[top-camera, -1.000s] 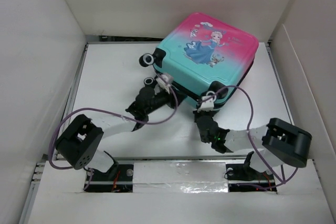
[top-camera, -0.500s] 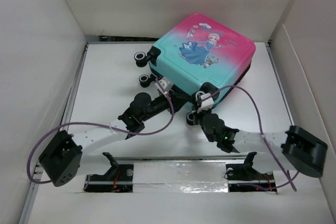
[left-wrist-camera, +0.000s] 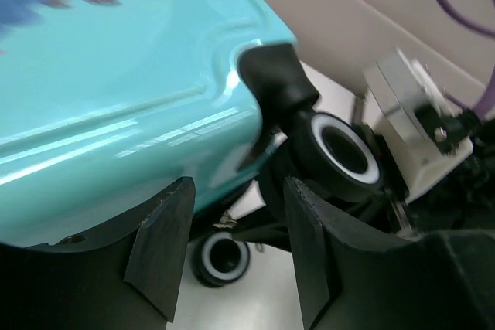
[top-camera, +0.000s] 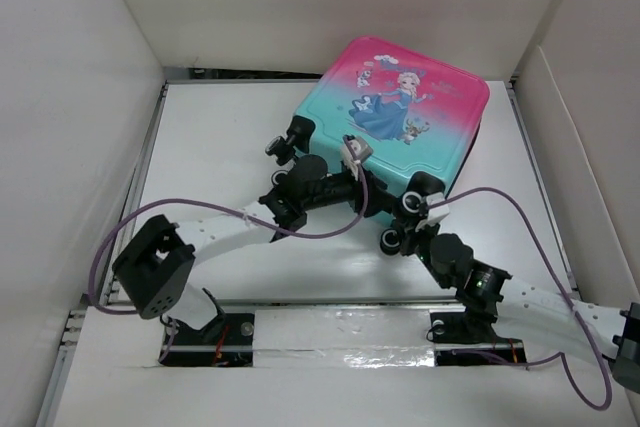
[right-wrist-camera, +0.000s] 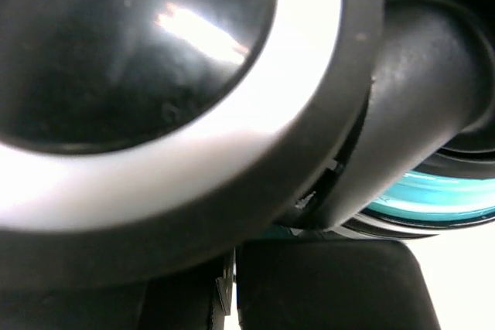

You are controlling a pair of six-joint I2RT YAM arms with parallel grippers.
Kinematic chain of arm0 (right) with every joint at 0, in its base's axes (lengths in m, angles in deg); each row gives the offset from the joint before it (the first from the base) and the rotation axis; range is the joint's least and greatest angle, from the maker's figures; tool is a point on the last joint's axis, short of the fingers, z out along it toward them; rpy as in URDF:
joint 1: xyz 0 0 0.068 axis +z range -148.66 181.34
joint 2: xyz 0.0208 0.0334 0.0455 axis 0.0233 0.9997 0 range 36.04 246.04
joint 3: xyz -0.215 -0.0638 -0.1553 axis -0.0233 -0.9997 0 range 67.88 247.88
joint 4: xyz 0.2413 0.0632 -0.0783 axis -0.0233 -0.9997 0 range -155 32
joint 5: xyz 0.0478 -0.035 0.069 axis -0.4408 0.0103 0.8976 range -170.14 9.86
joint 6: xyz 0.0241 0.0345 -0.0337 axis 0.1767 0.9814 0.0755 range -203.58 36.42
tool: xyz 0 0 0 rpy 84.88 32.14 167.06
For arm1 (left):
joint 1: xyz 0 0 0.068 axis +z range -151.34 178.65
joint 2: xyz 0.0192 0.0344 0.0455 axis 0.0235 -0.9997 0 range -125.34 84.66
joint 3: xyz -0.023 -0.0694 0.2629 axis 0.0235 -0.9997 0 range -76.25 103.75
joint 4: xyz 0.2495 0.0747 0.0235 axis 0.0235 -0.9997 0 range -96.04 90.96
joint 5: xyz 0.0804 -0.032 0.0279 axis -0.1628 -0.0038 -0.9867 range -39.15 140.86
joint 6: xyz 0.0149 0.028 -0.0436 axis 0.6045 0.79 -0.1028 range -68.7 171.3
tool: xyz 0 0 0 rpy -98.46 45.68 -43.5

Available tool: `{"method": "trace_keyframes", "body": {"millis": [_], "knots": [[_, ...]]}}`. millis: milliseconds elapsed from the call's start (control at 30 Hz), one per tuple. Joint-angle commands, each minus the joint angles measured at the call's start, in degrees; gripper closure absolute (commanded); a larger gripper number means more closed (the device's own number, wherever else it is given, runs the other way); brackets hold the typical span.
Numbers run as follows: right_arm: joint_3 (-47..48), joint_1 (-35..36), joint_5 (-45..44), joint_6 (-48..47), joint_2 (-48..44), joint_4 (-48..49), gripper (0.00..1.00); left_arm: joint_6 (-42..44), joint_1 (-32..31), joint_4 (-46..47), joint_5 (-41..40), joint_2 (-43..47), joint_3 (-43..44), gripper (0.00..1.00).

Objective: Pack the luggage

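The luggage (top-camera: 405,112), a pink-to-teal hard-shell suitcase with a princess print, lies closed and flat at the far right of the table, wheels toward me. My left gripper (top-camera: 345,175) is open at its near teal edge. In the left wrist view (left-wrist-camera: 232,264) the fingers (left-wrist-camera: 162,245) straddle empty space below the teal shell (left-wrist-camera: 116,75), with a black-and-white wheel (left-wrist-camera: 340,152) just right. My right gripper (top-camera: 410,230) sits against the near wheels (top-camera: 395,240). In the right wrist view a wheel (right-wrist-camera: 155,75) fills the frame and the pads (right-wrist-camera: 325,284) look pressed together.
White walls enclose the table on the left, far and right sides. The suitcase's left wheels (top-camera: 278,147) stick out toward the table middle. Purple cables (top-camera: 200,215) loop from both arms over the near table. A small wheel (left-wrist-camera: 220,260) rests on the white surface.
The suitcase has turned and shifted to the right. My left gripper has followed it right and slightly nearer. My right arm has stretched out to the right, its gripper still at the near wheels.
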Motion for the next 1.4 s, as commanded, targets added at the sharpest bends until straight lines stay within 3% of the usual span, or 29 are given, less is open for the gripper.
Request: {"method": "trace_keyframes", "body": {"millis": [0,200,433,600,700,733,767,833,967,1067,1133,1200,1367], "knots": [[1.64,-0.04,1.01,1.67,-3.14,3.73,1.00,-1.07,-2.94,-0.05,7.64,-2.46,3.61,0.53],[1.55,-0.04,3.38,2.20,-2.45,6.36,1.00,-0.89,-6.82,-2.35,9.05,-9.14,10.98,0.54],[2.07,2.85,7.16,1.94,12.65,24.17,1.00,-4.75,-7.35,-3.31,11.95,-21.52,28.71,0.56],[2.69,3.48,1.54,3.26,17.59,27.54,1.00,-8.54,-6.12,-4.09,13.28,-24.53,34.81,0.51],[0.59,3.48,-3.19,2.82,16.46,30.45,1.00,-6.87,-4.45,-6.91,10.92,-20.15,31.93,0.35],[0.23,3.48,-3.91,2.99,15.58,28.88,1.00,-6.78,-2.53,-6.82,9.77,-15.70,27.21,0.30],[0.14,3.48,-4.27,3.16,14.79,27.82,1.00,-6.78,-1.38,-6.13,8.19,-13.04,24.38,0.17],[0.32,1.37,-3.74,3.34,12.25,24.84,1.00,-7.91,2.82,-4.03,2.66,-5.25,15.36,0.11],[0.58,-1.18,-2.61,2.11,9.95,22.11,1.00,-9.94,10.12,-1.02,-2.36,6.30,4.16,0.11],[0.41,-1.97,-2.16,1.76,8.99,20.96,1.00,-8.20,12.60,-5.22,-11.05,14.74,-1.39,0.18],[0.06,-2.59,-1.55,1.67,8.28,20.35,1.00,-6.61,12.60,-11.44,-21.76,19.74,-4.37,0.21],[-0.12,-3.20,-0.76,1.50,7.31,19.64,1.00,-4.77,13.91,-15.51,-29.84,21.43,-5.70,0.17],[-0.30,-4.26,1.97,1.50,5.91,18.58,1.00,-3.97,14.46,-25.79,-33.65,20.65,-6.67,0.15]]}}
